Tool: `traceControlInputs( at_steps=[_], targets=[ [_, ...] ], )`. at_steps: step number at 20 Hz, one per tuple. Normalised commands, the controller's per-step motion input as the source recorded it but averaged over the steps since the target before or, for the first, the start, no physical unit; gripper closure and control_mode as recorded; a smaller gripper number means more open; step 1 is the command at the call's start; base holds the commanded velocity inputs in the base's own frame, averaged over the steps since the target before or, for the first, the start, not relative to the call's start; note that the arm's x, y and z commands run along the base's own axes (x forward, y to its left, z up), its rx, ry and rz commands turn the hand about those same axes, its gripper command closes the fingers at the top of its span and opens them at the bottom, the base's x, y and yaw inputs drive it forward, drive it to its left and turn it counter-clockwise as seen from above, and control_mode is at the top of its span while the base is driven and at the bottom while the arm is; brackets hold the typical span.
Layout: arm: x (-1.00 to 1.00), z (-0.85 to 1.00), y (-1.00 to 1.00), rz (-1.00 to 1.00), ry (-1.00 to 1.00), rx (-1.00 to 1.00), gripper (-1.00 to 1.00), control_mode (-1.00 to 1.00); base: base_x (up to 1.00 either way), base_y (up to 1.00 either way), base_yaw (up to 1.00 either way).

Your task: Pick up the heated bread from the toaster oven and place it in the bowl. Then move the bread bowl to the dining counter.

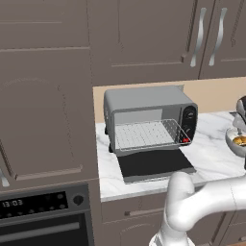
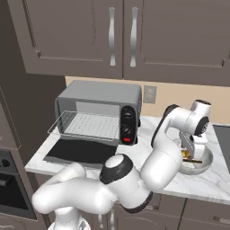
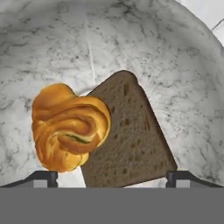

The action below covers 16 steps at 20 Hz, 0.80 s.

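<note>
Brown kitchen cabinets above, marble table (image 2: 148,148) below, black built-in oven (image 1: 43,216) with a clock low at the far side. Toaster oven (image 2: 96,112) sits on the table well to the side of the claw (image 2: 191,152), door dropped flat, wire rack (image 1: 144,133) bare. Claw hangs over the bowl (image 2: 200,165), tips down inside the rim in the right base view. Hand view looks straight into the bowl (image 3: 175,65): two dark fingertips (image 3: 43,178) at the bottom corners, spread wide, nothing between them. Just ahead of the tips lies the heated bread (image 3: 70,127), a golden twisted roll, resting on the bowl's floor and overlapping a dark brown slice (image 3: 131,140) that lies beside and partly under it. The roll sits nearer one fingertip, the slice reaches toward the other. Left base view catches the bowl (image 1: 230,144) at the frame's edge with an orange bit (image 1: 239,140) inside.
</note>
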Motion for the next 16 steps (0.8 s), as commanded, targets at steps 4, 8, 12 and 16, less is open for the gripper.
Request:
traceControlInputs(
  at_steps=[4,8,12,16],
  targets=[
    [-0.87,0.0,0.06,-0.1,0.0,0.0,-1.0,-1.0,0.0,0.0,0.0],
    [-0.48,0.0,0.01,-0.06,0.0,0.02,-1.0,-1.0,0.0,0.0,0.0],
    [-0.11,-0.12,-0.03,-0.07,0.0,0.01,-1.0,-1.0,0.0,0.0,0.0],
    [0.06,-0.22,-0.12,-0.12,-0.1,0.0,-1.0,-1.0,0.0,0.0,0.0]
  ],
)
